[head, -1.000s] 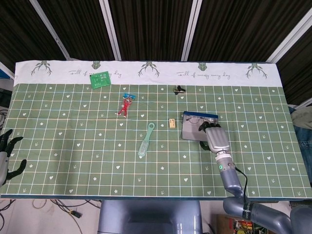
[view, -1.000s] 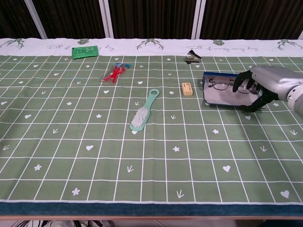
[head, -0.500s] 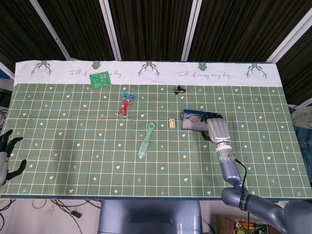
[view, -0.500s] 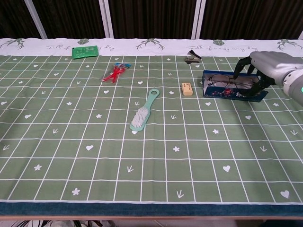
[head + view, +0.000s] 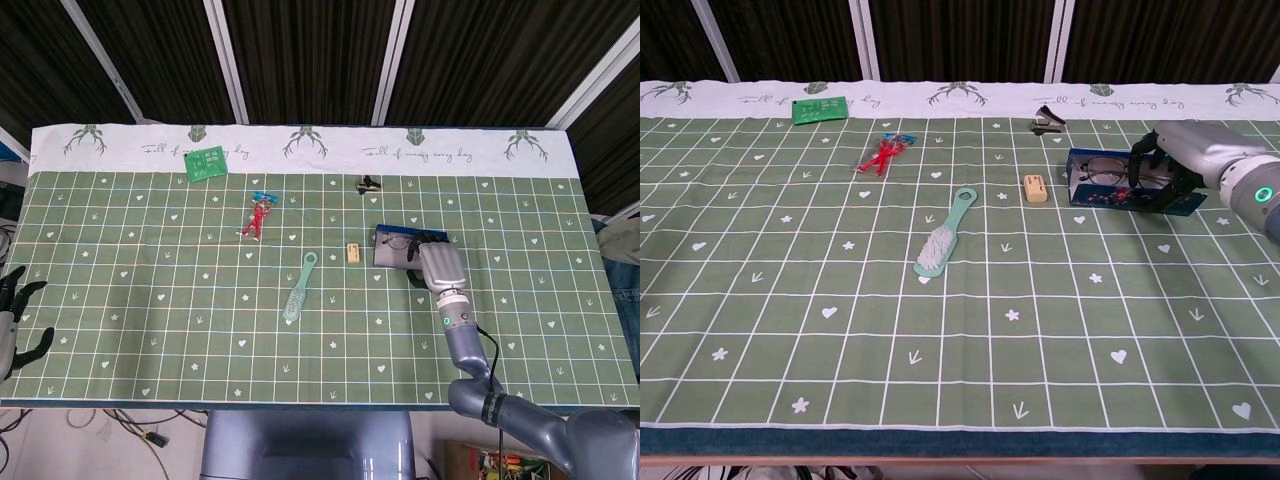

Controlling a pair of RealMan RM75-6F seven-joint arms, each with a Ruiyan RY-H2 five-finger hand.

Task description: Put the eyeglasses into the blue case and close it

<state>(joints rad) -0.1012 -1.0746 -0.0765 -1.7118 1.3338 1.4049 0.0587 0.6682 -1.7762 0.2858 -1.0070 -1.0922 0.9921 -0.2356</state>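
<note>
On the table [image 5: 840, 380] lies a green cloth with a white grid, small hearts, stars and arrows, and a white band along the far edge printed with antlers and script. Behind the table hang dark corrugated panels split by pale metal bars. Toward the right side sits the case [image 5: 1100, 197], blue, its lid partly raised, with the glasses [image 5: 1102, 175] lying inside it, visible in the chest view. The right hand [image 5: 1175, 160] reaches over the case's right end, dark fingers curled down over the lid and rim, gripping the case; its grey forearm runs back to the near right edge in the head view. The left hand [image 5: 14, 318] hangs off the near left edge, fingers spread, holding nothing.

Just left of the case is a small tan block [image 5: 1036, 188]. A mint brush [image 5: 944, 235] lies tilted near the middle. A red toy [image 5: 882, 155] lies further left, a green card [image 5: 820, 109] rests on the white band, and a black clip [image 5: 1045, 120] sits beyond the case.
</note>
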